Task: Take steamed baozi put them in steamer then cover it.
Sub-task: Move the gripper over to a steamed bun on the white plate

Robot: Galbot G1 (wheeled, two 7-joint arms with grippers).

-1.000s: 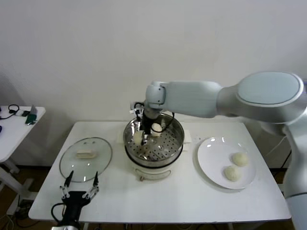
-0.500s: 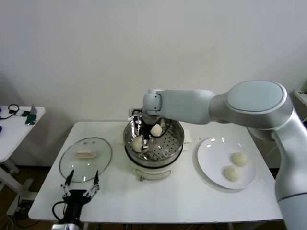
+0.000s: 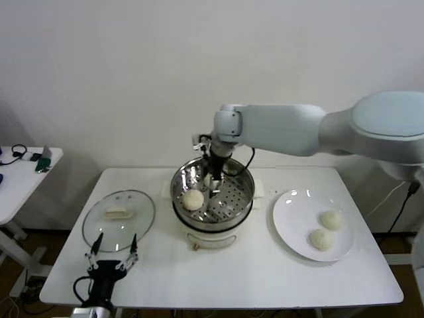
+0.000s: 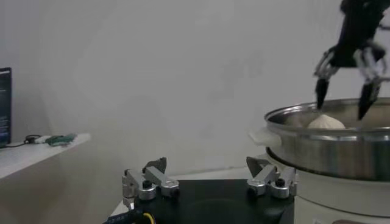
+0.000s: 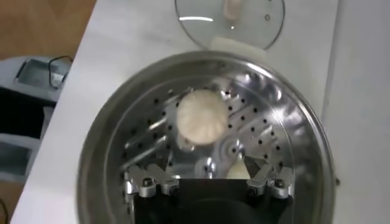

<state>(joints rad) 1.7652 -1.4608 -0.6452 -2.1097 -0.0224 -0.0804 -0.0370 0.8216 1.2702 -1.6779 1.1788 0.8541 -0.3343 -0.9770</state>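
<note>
The right gripper (image 3: pixel 212 180) is hovering over the shiny steel steamer (image 3: pixel 242 200) mid-bench near the back edge, fingers spread, holding nothing. One smooth round bun (image 3: pixel 193 199) is sitting on the perforated floor; a 2nd (image 5: pixel 236 172) is peeking out under the gripper, prob. resting there too. Two more buns (image 3: pixel 330 220) are lying on the flat white plate (image 3: pixel 295 218) toward the right edge. The glass lid (image 3: pixel 118 219) w/ cream bar handle is lying toward the left edge. The left gripper (image 3: pixel 111 259) is parked at the front-left corner, fingers apart.

The white surface (image 3: pixel 252 271) carried three things: the glass cover (image 3: pixel 118 211) lay at the frame's left, the steamer (image 3: pixel 213 199) stood at centre, and a white plate (image 3: pixel 295 218) sat at right.
</note>
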